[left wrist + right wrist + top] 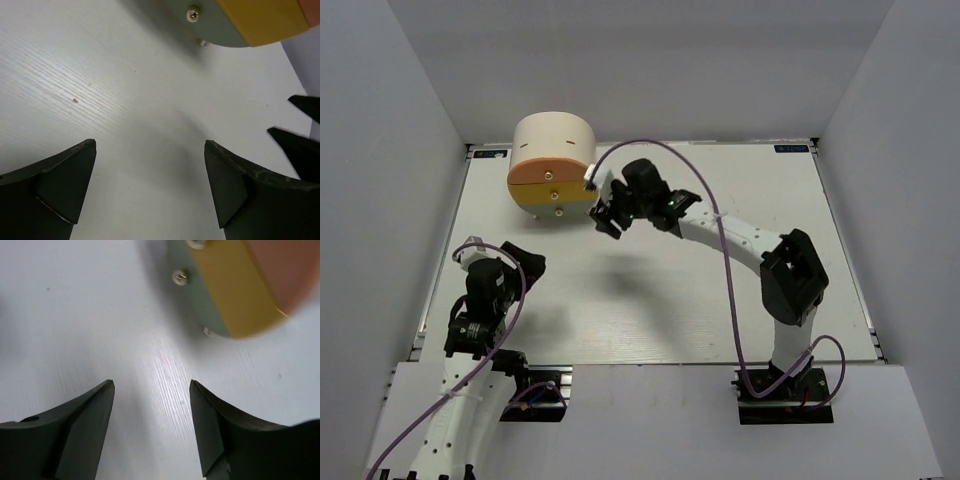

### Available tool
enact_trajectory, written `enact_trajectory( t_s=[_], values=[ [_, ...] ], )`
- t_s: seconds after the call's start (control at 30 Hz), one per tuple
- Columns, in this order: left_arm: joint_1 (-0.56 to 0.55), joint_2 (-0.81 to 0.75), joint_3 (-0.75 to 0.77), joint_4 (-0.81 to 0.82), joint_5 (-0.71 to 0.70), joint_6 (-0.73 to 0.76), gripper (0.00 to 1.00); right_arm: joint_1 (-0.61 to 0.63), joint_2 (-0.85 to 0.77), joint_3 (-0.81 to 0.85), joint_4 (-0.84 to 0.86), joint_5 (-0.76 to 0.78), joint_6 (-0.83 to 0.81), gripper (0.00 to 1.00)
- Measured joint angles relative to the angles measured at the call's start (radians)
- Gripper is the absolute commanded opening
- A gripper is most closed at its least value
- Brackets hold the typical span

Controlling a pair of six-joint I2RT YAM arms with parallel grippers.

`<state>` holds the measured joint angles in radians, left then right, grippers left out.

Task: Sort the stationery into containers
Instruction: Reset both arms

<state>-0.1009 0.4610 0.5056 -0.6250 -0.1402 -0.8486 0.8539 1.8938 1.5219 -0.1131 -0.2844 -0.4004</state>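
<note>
Left gripper (150, 145): nearest the left wrist lens, its two dark fingers are spread wide with nothing between them, above the bare white table (115, 90).
Ahead of it: the yellow drawer (260, 20) at the top edge, with the unit's grey-green bottom drawer and a brass screw (193, 13) beside it.
Right edge: the tips of the right gripper (280, 115) jut in, apart from each other.
Table mark: one small speck (75, 100).
Right wrist view: its own fingers are parted and hold nothing. Blurred at upper right are the yellow drawer, with the orange drawer (295, 270) against it and more screws on the grey-green bottom drawer.
Top view only: the whole cream cylindrical unit (555, 135) stands at the far left of the table, orange drawer stacked on yellow, each with a small knob.
Right arm: bent across, with its gripper just beside the drawers' right end.
Left arm: folded near its base, well apart from the unit.
Cables: purple, looped over both arms.
Writing: corner stickers (790, 149) are too small to read.
</note>
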Motion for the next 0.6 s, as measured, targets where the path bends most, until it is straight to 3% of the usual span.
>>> enact_trajectory(
  t_s=[0.03, 0.23, 0.43, 0.6],
  values=[
    [0.000, 0.004, -0.001, 0.027, 0.018, 0.011, 0.99, -0.019, -0.008, 0.030, -0.037, 0.028, 0.043, 0.74],
    [-0.001, 0.077, -0.005, 0.178, 0.115, 0.068, 0.99, -0.150, -0.050, 0.037, -0.224, 0.223, 0.185, 0.84],
    [-0.002, 0.178, -0.006, 0.306, 0.199, 0.112, 0.99, -0.224, -0.256, -0.191, -0.213, 0.351, 0.206, 0.90],
    [-0.002, 0.200, -0.005, 0.371, 0.238, 0.130, 0.99, -0.226, -0.403, -0.254, -0.138, 0.409, 0.207, 0.90]
  ],
)
